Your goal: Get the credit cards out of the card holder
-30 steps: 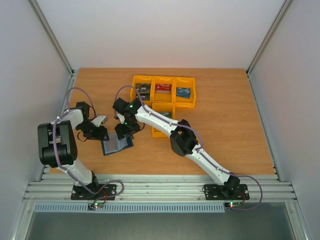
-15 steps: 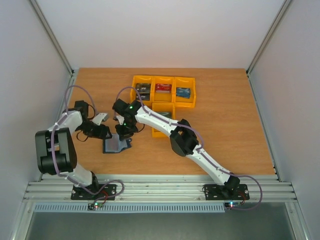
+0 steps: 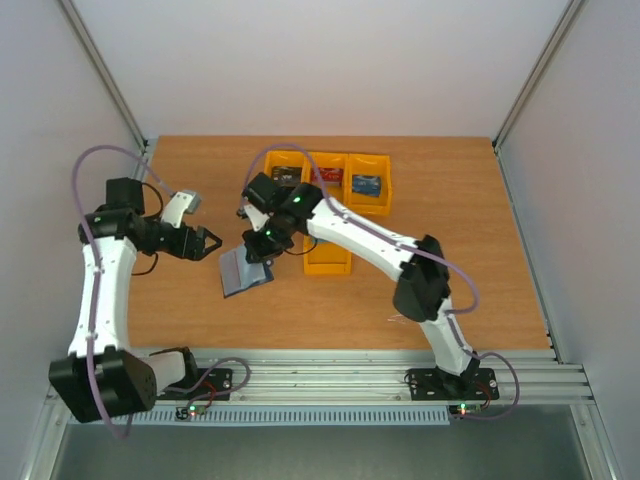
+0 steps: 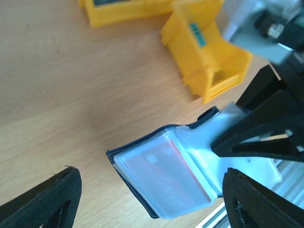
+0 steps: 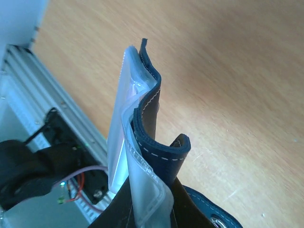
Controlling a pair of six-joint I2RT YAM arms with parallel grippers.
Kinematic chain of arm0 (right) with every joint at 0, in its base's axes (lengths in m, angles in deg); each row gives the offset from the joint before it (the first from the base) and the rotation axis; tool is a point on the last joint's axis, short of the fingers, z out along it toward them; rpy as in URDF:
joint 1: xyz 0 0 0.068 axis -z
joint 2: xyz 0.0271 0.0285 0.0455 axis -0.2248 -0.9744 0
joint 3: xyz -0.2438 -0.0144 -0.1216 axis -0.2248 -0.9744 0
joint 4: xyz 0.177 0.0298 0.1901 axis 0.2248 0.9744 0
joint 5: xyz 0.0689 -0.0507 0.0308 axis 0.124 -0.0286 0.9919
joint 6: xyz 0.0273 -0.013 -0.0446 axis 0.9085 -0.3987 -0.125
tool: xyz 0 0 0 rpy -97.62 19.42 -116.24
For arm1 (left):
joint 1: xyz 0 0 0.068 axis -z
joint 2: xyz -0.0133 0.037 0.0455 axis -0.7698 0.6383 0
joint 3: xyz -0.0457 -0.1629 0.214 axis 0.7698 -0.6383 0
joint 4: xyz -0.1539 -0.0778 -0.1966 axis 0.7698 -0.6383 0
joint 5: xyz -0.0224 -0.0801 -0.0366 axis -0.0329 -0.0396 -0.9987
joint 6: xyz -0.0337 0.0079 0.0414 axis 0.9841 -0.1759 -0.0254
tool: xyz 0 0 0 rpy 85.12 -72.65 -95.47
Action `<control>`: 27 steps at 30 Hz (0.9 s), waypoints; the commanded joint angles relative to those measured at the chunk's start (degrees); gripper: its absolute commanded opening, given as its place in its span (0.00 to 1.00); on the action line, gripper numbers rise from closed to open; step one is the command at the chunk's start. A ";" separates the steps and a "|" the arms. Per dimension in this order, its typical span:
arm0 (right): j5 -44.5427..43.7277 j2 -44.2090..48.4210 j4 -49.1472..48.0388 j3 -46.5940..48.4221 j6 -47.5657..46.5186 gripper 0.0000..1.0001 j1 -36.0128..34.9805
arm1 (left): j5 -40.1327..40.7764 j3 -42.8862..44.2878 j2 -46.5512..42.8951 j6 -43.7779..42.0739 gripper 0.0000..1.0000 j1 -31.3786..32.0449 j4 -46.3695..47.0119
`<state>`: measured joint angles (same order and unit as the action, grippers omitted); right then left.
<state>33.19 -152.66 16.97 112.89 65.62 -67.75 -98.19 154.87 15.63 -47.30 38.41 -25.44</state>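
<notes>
Wood table point(image 3: 470, 230) | card holder point(image 3: 243, 270) hangs lengthwise from pinching right claw point(image 3: 262, 244)

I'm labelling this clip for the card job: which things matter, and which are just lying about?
Job:
- dark navy folding card holder with clear sleeves, clamped in right gripper
- reddish card in a sleeve
- open left gripper

Lying about:
- yellow plastic bins
- wooden table

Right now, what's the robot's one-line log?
right gripper: shut on dark navy-blue card holder | left gripper: open, empty | reddish plastic card: inside holder
</notes>
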 commanded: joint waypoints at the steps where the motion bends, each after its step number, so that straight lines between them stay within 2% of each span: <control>1: -1.74 9.53 -0.02 -1.31 -0.70 0.01 0.52 | -7.79 5.00 -6.68 4.02 0.84 -0.24 -6.94; 5: 0.52 15.02 2.56 0.03 -4.72 0.01 2.32 | -15.35 8.52 -10.11 8.66 0.86 -0.23 -8.13; 9: 1.18 18.47 7.24 5.47 -11.35 0.01 4.81 | -20.58 11.40 -13.09 12.45 0.86 -0.25 -4.73; 14: 5.56 19.59 10.54 12.11 -17.23 0.01 7.92 | -25.13 11.09 -15.44 19.09 0.87 -0.16 9.15; 18: 7.82 19.64 12.35 16.48 -21.47 0.01 10.01 | -28.79 10.22 -14.71 28.94 0.88 -0.21 19.12; 20: 9.64 19.26 13.04 19.56 -22.47 0.01 11.68 | -31.25 9.34 -14.89 31.06 0.88 -0.20 23.41; 23: 14.42 18.92 12.70 22.67 -22.94 0.01 15.03 | -31.67 4.48 -17.41 36.69 0.89 -0.07 36.63; 27: 17.93 18.92 10.80 23.37 -25.31 0.01 17.37 | -31.80 -7.02 -20.52 48.70 0.89 1.56 61.17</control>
<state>45.16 -134.52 28.99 134.70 44.33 -52.41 -127.35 156.25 -2.25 -12.53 38.61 7.52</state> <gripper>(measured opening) 0.062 0.885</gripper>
